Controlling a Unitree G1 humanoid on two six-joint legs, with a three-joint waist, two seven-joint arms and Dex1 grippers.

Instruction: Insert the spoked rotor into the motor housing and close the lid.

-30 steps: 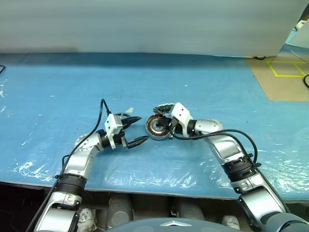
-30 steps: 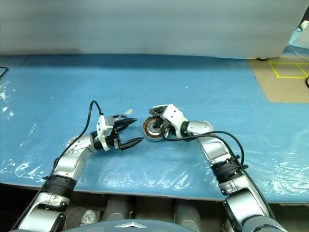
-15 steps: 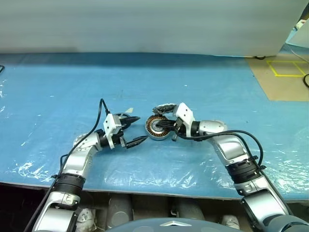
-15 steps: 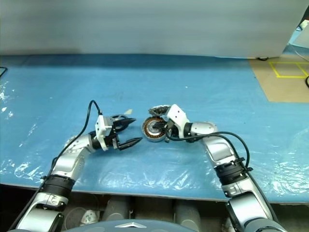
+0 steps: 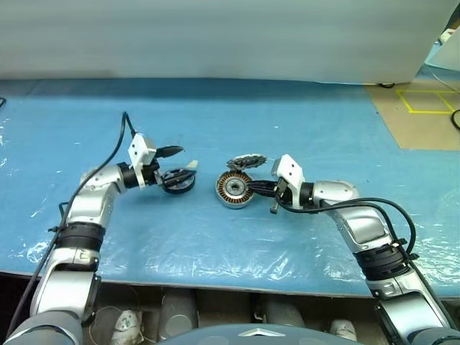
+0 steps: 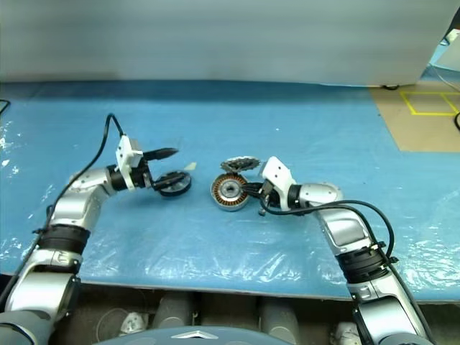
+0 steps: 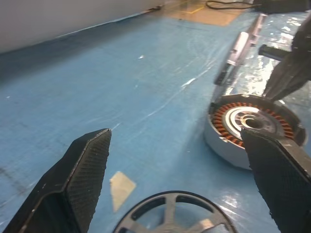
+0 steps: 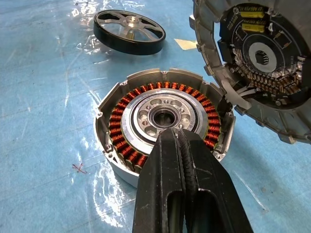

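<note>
While the left gripper [image 5: 175,162] gapes wide around the spoked rotor [image 5: 178,180] on the blue sheet [image 5: 302,115] (contact unclear), the right gripper [image 8: 184,160], pressed shut and empty, hides the near rim of the motor housing [image 5: 234,190], whose lid [image 8: 257,58] stands tilted, partly cut off.

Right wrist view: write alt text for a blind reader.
The shut right gripper hangs over the motor housing, copper windings exposed, on blue sheeting. The lid leans at its rim; the spoked rotor lies flat beyond.
</note>
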